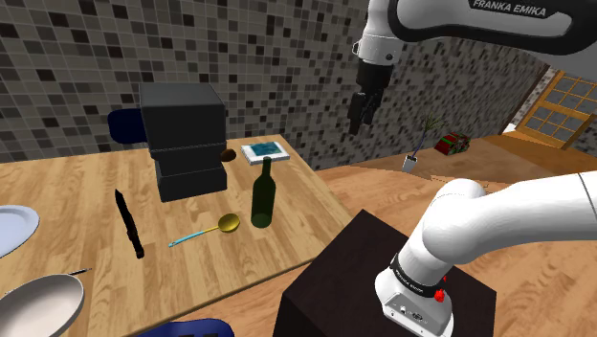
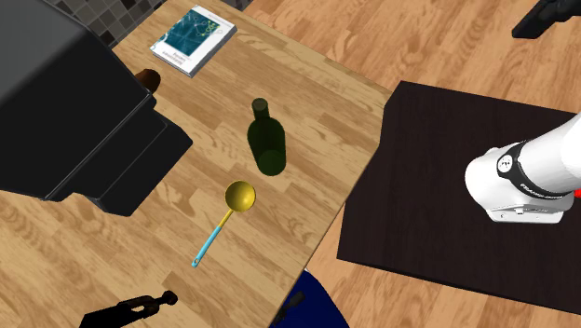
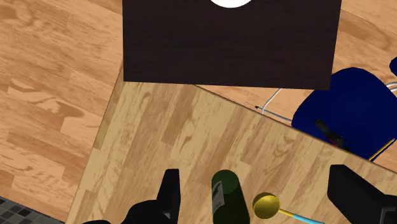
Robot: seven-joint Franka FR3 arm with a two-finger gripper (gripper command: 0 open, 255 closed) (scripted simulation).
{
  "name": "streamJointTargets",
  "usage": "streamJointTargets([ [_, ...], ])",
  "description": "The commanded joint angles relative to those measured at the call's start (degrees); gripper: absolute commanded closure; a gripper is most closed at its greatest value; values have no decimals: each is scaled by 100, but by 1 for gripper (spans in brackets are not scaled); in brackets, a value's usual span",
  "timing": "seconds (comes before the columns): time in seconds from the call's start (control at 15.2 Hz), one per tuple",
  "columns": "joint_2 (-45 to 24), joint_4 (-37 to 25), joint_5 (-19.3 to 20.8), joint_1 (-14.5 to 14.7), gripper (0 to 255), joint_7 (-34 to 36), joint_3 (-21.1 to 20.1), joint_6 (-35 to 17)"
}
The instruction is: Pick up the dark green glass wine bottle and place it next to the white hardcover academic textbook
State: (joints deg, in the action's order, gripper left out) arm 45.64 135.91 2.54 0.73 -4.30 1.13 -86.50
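Grey mosaic-tiled wall backs a wooden table; wood floor, wood-framed window beyond.

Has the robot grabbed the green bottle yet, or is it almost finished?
Nothing looks done yet. The green bottle stands upright on the table, apart from the book. The gripper hangs open high above, holding nothing. Left: come down, grab the bottle, set it beside the book.

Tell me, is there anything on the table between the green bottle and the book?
Nothing: the second exterior view shows bare wood between the bottle and the book. A small brown thing sits aside, by the black box.
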Motion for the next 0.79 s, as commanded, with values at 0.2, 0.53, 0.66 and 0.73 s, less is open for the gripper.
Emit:
streamJointTargets([
  [0.2, -484, 72, -52, 22, 0, 44, 0, -573],
  [0.53, -1401, 27, -142, 58, 0, 95, -4, -1474],
  [0.66, -1798, -48, -179, 73, 0, 109, -6, -1807],
  [0.73, -2001, -98, -198, 81, 0, 115, -6, -1967],
])
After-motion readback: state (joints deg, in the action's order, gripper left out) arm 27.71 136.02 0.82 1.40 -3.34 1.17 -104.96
